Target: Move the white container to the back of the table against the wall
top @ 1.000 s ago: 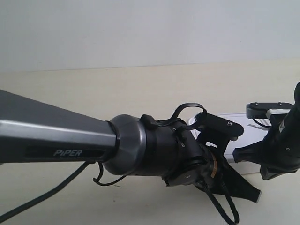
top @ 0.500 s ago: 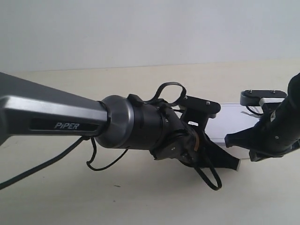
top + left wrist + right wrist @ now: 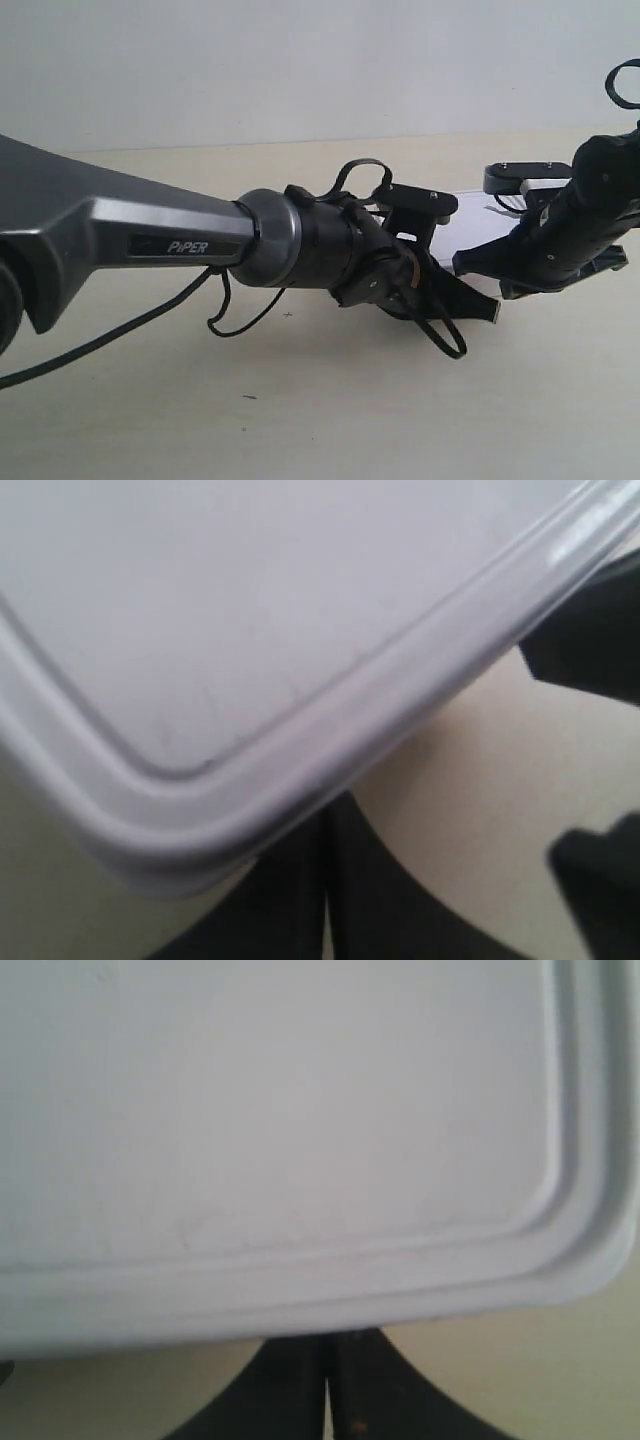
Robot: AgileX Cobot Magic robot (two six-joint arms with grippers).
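**Two closed grippers at the near side of the white box, short of the wall**

From where I stand, the white container [image 3: 470, 225] sits on the table [image 3: 300, 400], just beyond the two grippers. The arm at the exterior view's left [image 3: 150, 245] is a long grey one with a loose black cable drooping under it. It reaches across and hides most of the box's near side. The arm at the exterior view's right [image 3: 570, 225] comes in from the other end. Only a slice of the lid shows between them. A strip of bare table lies between the box and the wall [image 3: 300, 60].

Up close, the left wrist view shows a rounded corner of the lid [image 3: 200, 610]. The left gripper [image 3: 325, 900] is below the rim, its two dark fingers pressed together with only a hairline seam between them. The right gripper [image 3: 325, 1385] looks the same (fingers together, nothing between them) and meets a long edge of the lid [image 3: 280, 1110]. The rim hides the fingertips on both sides, so I cannot tell whether they touch the box.
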